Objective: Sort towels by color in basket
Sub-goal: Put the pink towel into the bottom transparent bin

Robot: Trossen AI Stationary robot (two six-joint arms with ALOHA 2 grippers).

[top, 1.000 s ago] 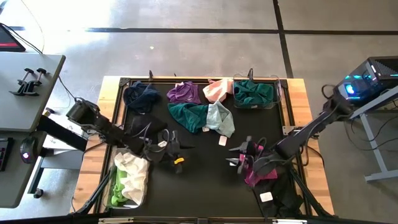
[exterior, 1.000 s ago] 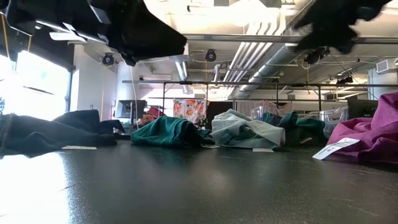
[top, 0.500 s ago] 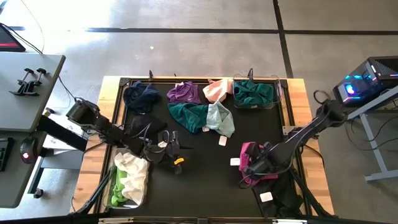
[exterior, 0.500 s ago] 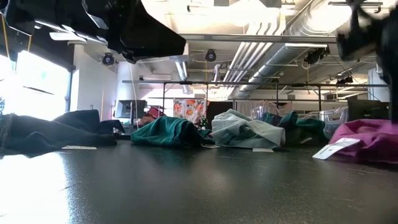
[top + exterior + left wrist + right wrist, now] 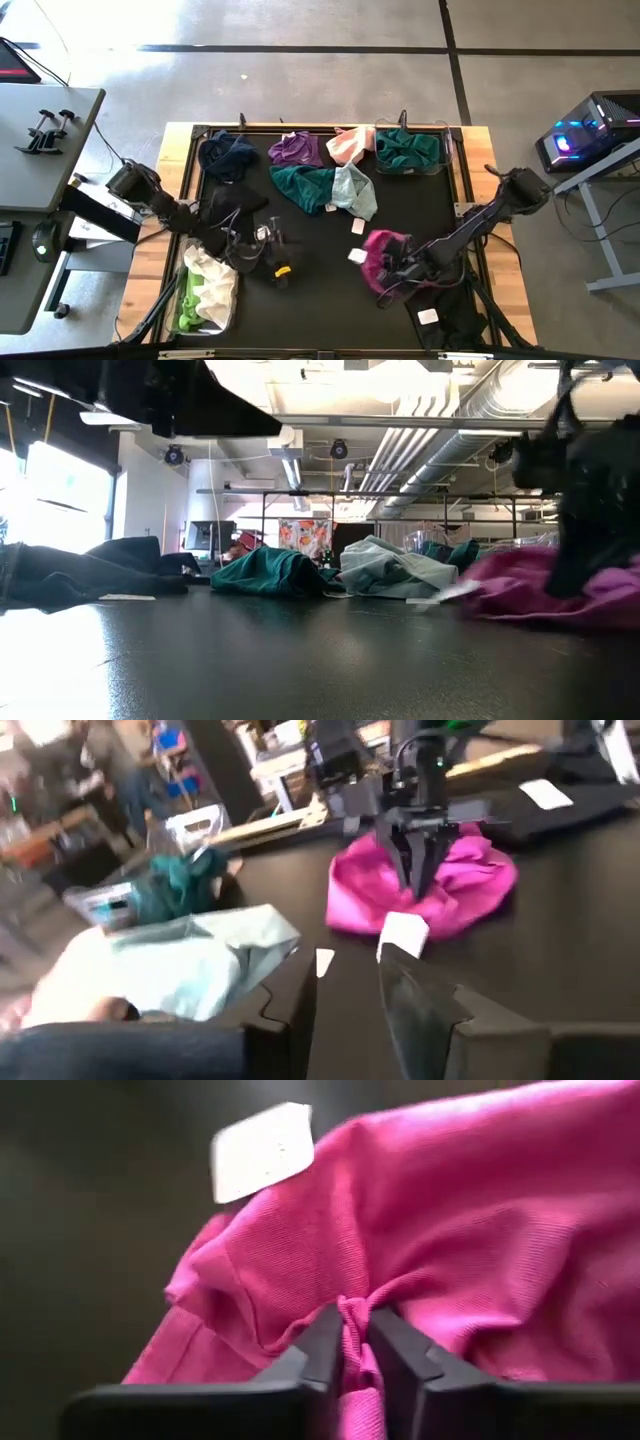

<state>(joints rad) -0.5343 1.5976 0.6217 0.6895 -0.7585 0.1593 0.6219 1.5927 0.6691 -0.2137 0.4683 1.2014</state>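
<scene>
A magenta towel [image 5: 378, 252] lies bunched on the black mat at the near right, with a white tag [image 5: 403, 932] at its edge. My right gripper [image 5: 352, 1348] is down on it and shut on its cloth. My left gripper [image 5: 345, 995] hovers open over the mat's near left [image 5: 277, 262], with nothing between its fingers. Navy [image 5: 228, 155], purple [image 5: 296, 148], pink [image 5: 350, 145], teal [image 5: 303, 186] and mint [image 5: 356, 190] towels lie along the far side. My right gripper pinches a raised fold [image 5: 352, 1312] near the middle of the magenta towel between its two fingers. The fingers come slanting down from the table's right. The towel stays bunched on the mat, its cloth puckered toward the fingers.
A clear basket [image 5: 444, 150] at the far right holds a teal towel. A basket [image 5: 205, 292] at the near left holds white and lime towels. Black cloths lie at the near right [image 5: 455, 318] and under my left arm [image 5: 235, 205]. The mat's middle is bare.
My right gripper has come down onto the magenta towel, shut on a fold of it and drawn it along the mat toward the table's left. My left gripper has rolled a little and shifted slightly toward the near edge.
</scene>
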